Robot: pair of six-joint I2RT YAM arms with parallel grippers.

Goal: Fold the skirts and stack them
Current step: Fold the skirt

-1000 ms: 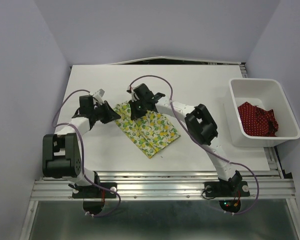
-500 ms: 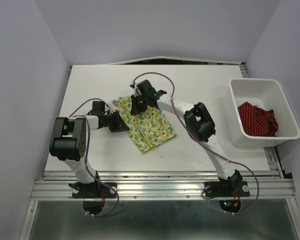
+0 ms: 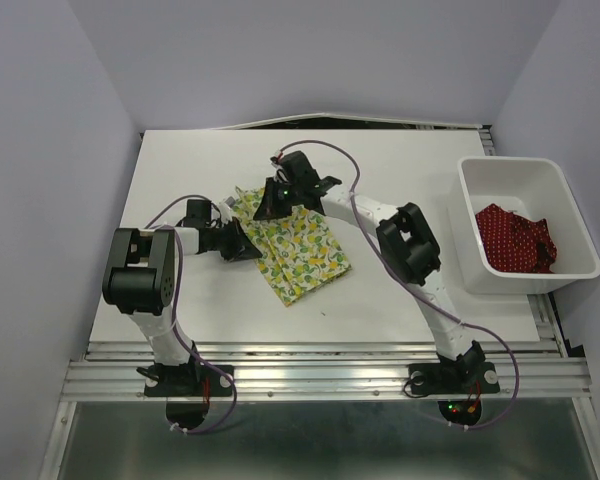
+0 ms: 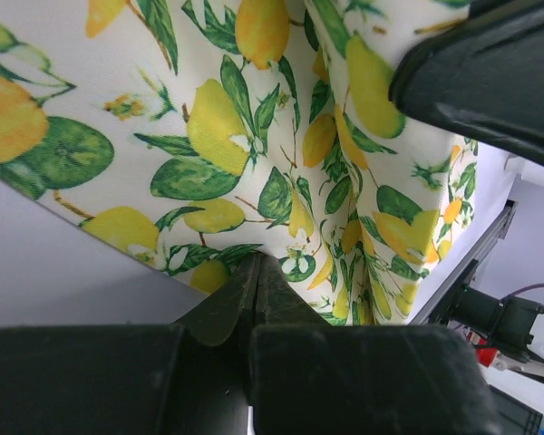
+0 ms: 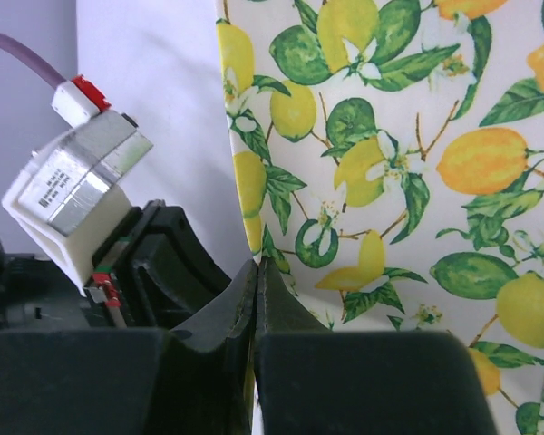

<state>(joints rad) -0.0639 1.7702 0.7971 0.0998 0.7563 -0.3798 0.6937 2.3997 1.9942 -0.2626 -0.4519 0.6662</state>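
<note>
The lemon skirt (image 3: 302, 252) lies folded on the white bench (image 3: 180, 170), left of centre, with its long sides running diagonally. The left claw (image 3: 244, 244) sits low at the cloth's left edge. In its wrist view the two fingers (image 4: 213, 313) are pressed together, with the printed edge pinched at their tips. The right claw (image 3: 264, 204) is at the far left corner of the same skirt, where the cloth rises a little off the bench. Its fingers (image 5: 213, 317) are likewise closed tight on the cloth's edge. The two claws are near each other. The red skirt (image 3: 515, 240) lies crumpled inside the white bin (image 3: 510, 166) at the right side of the bench, well apart from both claws
</note>
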